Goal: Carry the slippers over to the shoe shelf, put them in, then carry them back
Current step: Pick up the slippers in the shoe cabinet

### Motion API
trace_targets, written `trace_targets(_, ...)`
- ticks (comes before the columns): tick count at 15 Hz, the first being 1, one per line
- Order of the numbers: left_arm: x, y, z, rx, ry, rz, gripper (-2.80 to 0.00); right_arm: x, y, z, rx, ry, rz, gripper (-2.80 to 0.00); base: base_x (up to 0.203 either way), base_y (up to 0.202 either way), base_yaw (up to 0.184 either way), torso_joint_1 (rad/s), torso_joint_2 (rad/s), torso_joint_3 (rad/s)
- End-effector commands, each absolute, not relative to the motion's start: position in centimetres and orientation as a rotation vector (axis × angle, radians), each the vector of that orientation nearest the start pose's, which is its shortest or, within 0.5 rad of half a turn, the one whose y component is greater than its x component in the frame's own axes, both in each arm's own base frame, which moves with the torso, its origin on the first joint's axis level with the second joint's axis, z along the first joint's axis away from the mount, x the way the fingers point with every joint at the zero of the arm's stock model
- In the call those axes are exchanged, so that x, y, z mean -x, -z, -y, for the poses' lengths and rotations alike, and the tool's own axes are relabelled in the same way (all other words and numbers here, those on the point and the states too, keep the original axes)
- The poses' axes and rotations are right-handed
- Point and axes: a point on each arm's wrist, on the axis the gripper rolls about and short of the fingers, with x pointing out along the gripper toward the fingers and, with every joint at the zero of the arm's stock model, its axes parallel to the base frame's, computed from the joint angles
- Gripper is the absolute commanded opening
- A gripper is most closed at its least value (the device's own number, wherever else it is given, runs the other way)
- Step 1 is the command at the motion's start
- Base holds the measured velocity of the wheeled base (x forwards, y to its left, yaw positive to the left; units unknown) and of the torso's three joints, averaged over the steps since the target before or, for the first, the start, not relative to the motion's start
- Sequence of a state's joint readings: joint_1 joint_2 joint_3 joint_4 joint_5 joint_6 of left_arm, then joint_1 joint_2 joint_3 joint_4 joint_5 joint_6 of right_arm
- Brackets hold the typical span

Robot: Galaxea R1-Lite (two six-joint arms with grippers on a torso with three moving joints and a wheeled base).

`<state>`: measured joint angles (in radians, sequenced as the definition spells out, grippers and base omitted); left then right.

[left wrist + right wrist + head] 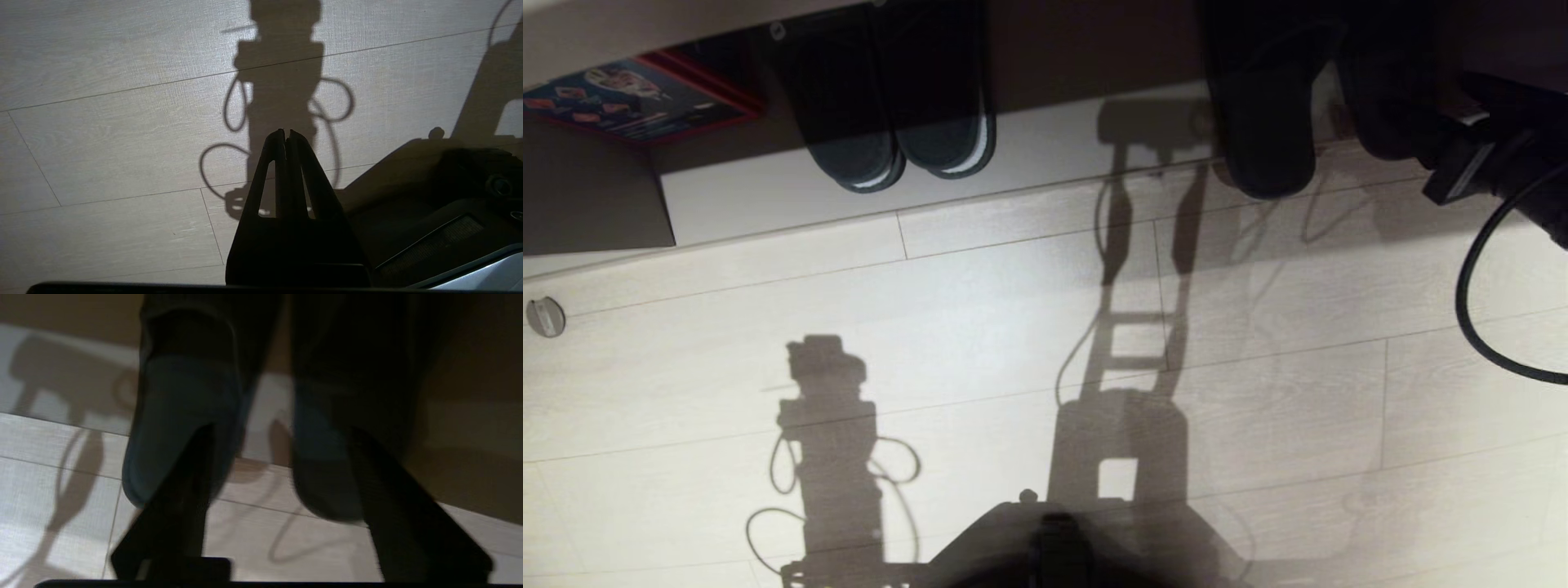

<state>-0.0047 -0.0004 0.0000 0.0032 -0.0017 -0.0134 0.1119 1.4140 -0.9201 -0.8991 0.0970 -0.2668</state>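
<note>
The two grey-blue slippers (1266, 122) lie side by side at the right end of the shoe shelf (1054, 139), their near ends sticking out over the floor. In the right wrist view one slipper (184, 416) and the other (331, 457) lie just ahead of my right gripper (282, 430). It is open, its fingers spread wide with only floor showing between them and nothing held. The right arm (1486, 163) reaches in from the head view's upper right. My left gripper (286, 131) hangs shut and empty over the bare floor.
A black pair with white sole edges (898, 122) sits further left in the shelf, beside a red-edged colourful box (637, 98). A black cable (1474, 327) loops off the right arm. A small round fitting (545, 317) sits on the floor. My base (1054, 547) is at the bottom.
</note>
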Motion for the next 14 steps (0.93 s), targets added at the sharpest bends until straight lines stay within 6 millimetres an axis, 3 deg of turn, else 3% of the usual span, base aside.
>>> trace_targets(1, 2.3, -7.5, 0.0, 0.014, 0.006, -0.005, -2.80, -25.8, -31.1, -3.5, 0.260, -0.170, 0.398, 0.00, 0.000, 0.000, 0.000, 0.000, 0.00, 0.000)
trace_targets(3, 2.3, -7.5, 0.0, 0.014, 0.006, -0.005, -2.80, -27.4, -32.8, -3.9, 0.263, -0.168, 0.465, 0.00, 0.000, 0.000, 0.000, 0.000, 0.00, 0.000)
trace_targets(6, 2.3, -7.5, 0.0, 0.014, 0.006, -0.005, -2.80, -29.8, -33.5, -4.4, 0.287, -0.157, 0.505, 0.00, 0.000, 0.000, 0.000, 0.000, 0.00, 0.000)
trace_targets(11, 2.3, -7.5, 0.0, 0.014, 0.006, -0.005, -2.80, -31.0, -34.3, -5.1, 0.292, -0.146, 0.581, 0.00, 0.000, 0.000, 0.000, 0.000, 0.00, 0.000)
trace_targets(14, 2.3, -7.5, 0.0, 0.014, 0.006, -0.005, -2.80, -34.3, -35.1, -5.9, 0.283, -0.137, 0.654, 0.00, 0.000, 0.000, 0.000, 0.000, 0.00, 0.000)
